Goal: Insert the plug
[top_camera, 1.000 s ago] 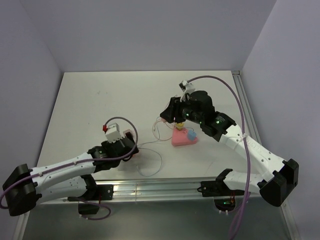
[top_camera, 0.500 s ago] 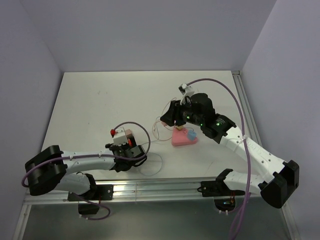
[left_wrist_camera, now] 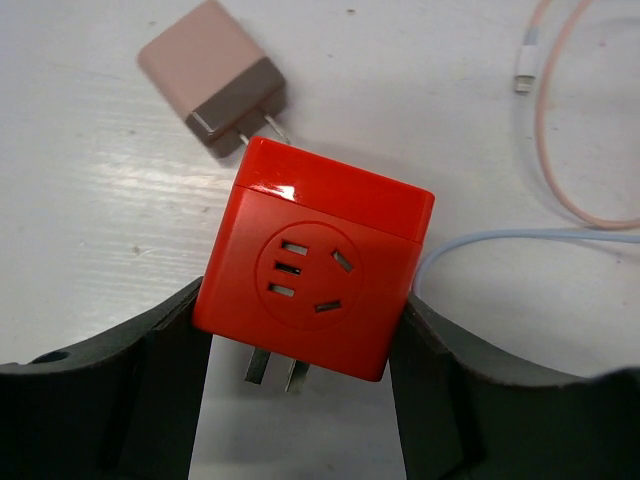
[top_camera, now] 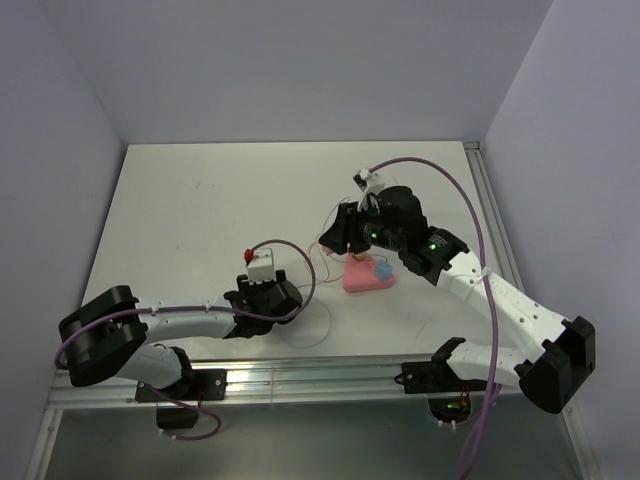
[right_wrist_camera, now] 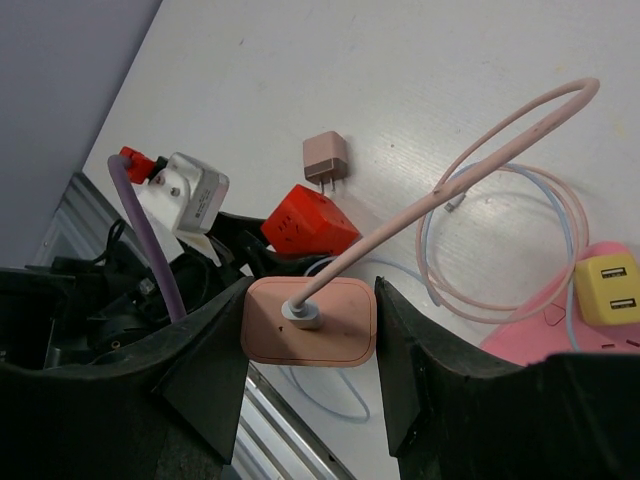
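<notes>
From above, one pink power strip (top_camera: 365, 280) is seen on the table (top_camera: 200, 200) near the right gripper (top_camera: 337, 232); what is held by the left gripper (top_camera: 283, 298) is hidden. At the left wrist, one red cube plug (left_wrist_camera: 315, 300), its two prongs half hidden, is clamped between the fingers low over the table, beside one small charger (left_wrist_camera: 212, 92). At the right wrist, one pink cabled adapter (right_wrist_camera: 310, 320) is gripped.
</notes>
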